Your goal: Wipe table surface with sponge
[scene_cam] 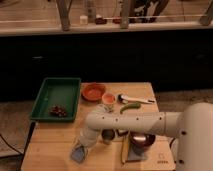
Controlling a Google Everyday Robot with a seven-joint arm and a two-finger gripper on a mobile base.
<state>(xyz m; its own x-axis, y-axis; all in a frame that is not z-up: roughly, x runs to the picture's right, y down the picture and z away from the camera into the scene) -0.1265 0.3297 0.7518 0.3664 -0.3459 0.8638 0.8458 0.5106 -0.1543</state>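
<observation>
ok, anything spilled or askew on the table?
Nothing stands out. The gripper is down at the sponge, front left of the table surface; orange bowl and dark bowl sit upright, no spill visible.

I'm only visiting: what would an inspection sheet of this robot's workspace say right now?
Surface: table surface, light tan wood.
Job's things: sponge, flat at the table's front left, beneath the gripper.
Clutter: green tray holding small dark red items; orange bowl; orange cup; white-handled utensil; green vegetable; metal cup; dark bowl; yellow stick.
Grippers: gripper, low over the sponge, at the end of the white arm.
Cables: dark line on the floor at left, possibly one.
Surroundings: dark counter behind the table, small containers on top.
</observation>
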